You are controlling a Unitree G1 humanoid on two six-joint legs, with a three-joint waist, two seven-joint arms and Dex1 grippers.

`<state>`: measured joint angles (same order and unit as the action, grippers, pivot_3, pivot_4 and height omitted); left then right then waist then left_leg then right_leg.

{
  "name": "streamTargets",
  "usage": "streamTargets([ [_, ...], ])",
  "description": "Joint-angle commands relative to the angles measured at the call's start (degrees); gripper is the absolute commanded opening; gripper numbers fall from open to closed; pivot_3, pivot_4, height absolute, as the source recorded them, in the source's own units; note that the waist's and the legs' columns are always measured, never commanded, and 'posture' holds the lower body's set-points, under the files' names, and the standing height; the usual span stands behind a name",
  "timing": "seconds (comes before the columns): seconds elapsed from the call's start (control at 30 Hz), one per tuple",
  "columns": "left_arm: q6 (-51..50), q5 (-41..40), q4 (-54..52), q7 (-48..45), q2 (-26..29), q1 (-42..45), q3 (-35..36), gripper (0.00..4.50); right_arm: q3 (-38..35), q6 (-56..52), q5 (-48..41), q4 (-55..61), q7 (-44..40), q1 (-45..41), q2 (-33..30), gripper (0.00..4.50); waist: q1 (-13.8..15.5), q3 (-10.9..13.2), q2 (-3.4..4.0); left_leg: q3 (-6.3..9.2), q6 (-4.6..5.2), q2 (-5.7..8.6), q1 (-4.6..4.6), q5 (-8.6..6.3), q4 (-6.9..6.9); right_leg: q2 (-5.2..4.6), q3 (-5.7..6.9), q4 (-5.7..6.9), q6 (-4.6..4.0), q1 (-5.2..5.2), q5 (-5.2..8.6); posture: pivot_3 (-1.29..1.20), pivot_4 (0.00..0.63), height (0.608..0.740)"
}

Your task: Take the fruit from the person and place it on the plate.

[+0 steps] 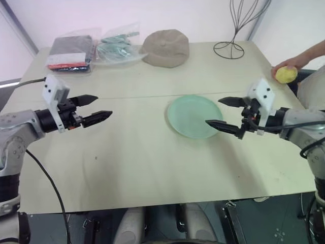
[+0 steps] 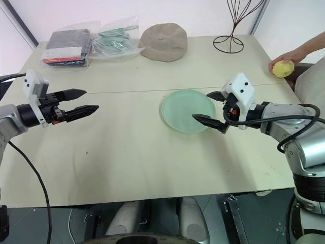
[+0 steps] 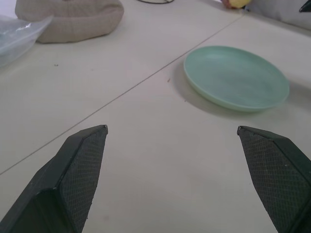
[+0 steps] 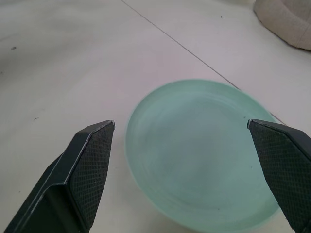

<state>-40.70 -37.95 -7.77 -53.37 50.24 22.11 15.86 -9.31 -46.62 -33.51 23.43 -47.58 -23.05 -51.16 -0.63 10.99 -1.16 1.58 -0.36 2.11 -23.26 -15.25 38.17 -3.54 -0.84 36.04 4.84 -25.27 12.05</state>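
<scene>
A person's hand (image 1: 298, 61) reaches in over the table's far right edge and holds the yellow fruit (image 1: 286, 74). The pale mint-green plate (image 1: 194, 116) lies bare at the table's middle. My right gripper (image 1: 221, 112) hovers over the plate's right rim, open and holding nothing, well short of the fruit. My left gripper (image 1: 101, 107) hangs open and holding nothing above the left half of the table, pointing toward the plate (image 3: 236, 77). The plate (image 4: 199, 150) lies between the right fingers in the right wrist view.
A tan domed cap (image 1: 165, 48) sits at the back centre. Clear bags with dark and green contents (image 1: 89, 50) lie at the back left. A black wire stand (image 1: 229, 47) rises at the back right. The table's front half is bare and cream.
</scene>
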Motion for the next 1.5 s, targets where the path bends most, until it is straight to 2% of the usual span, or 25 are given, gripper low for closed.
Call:
streamTargets([
  [0.03, 0.93, -0.11, -0.67, 0.10, -0.39, 1.44, 0.02, 4.47, -2.46, -0.46, -1.06, 2.42, 0.16, 0.28, -1.40, 4.50, 0.00, 0.00, 0.00, 0.00, 0.00, 0.00, 0.00, 0.00, 0.00, 0.00, 0.00, 0.00, 0.00, 0.00, 0.00, 0.00, 0.150, 0.740],
  [0.43, 1.73, 1.14, 2.31, -1.90, -0.83, 3.74, -2.12, 4.47, -4.00, -1.40, -1.68, 2.93, 0.59, 1.72, -2.93, 4.50, -0.02, 0.00, 0.00, -0.01, 0.00, 0.01, 0.02, 0.00, 0.01, 0.02, 0.02, 0.01, 0.00, 0.01, 0.00, 0.00, 0.150, 0.740],
  [0.8, 4.82, 3.76, 7.14, -4.63, -1.46, 7.78, -4.72, 4.47, -3.35, -1.04, -1.66, 4.45, 3.97, 1.31, -1.18, 4.50, 0.05, 0.00, 0.00, -0.01, 0.00, 0.01, 0.00, 0.00, 0.01, 0.01, 0.04, 0.00, 0.01, 0.02, 0.00, 0.00, 0.150, 0.740],
  [1.5, 4.78, 4.83, 6.98, -4.32, -3.33, 9.87, -6.01, 4.47, -4.52, -1.83, -3.72, 6.07, 5.98, 2.49, -1.58, 4.50, 0.02, 0.00, 0.00, -0.01, 0.00, 0.01, 0.01, 0.00, 0.02, 0.02, 0.02, 0.01, 0.02, 0.01, -0.01, 0.00, 0.150, 0.740],
])
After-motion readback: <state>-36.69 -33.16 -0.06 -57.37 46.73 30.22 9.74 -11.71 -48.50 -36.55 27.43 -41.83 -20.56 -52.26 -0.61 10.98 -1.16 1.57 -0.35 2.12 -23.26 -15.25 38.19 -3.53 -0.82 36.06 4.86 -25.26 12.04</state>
